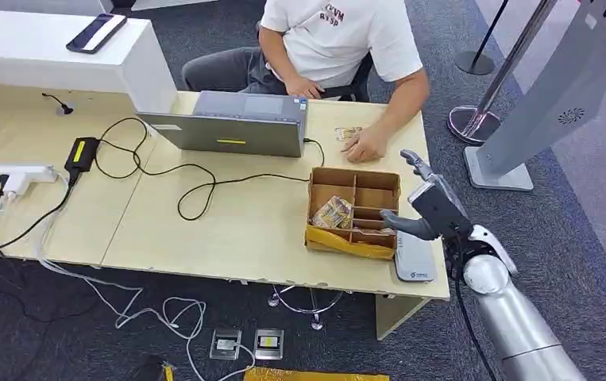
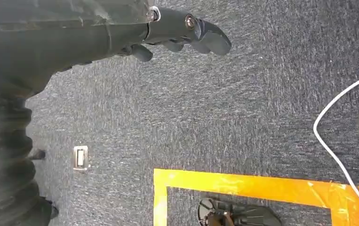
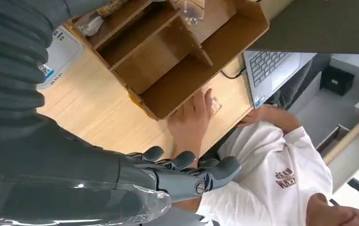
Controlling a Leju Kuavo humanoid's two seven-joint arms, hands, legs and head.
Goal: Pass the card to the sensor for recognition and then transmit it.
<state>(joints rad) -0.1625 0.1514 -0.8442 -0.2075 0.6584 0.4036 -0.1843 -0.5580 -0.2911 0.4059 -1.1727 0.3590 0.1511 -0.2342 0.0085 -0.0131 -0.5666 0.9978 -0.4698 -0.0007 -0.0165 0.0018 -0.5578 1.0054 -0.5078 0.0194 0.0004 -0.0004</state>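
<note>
So the left hand [image 2: 187, 33] hangs over the carpet, fingers loosely apart, holding nothing. Cards sit in the cardboard divider box [image 1: 353, 211], one more card [image 1: 348, 133] lies under the person's hand [image 1: 365, 145]. The right hand [image 1: 429, 202] hovers spread and unloaded beside the box, above the white card reader [image 1: 414, 262]. Risk: reaching in could clip a divider and shove the box.

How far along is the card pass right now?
Nothing looks done yet. The silver right hand hovers open beside the brown cardboard divider box, holding nothing. The bundle of cards lies in its compartment. Left: pick a card, present it over the flat white sensor, hand it to the seated person. The left hand hangs over carpet.
</note>
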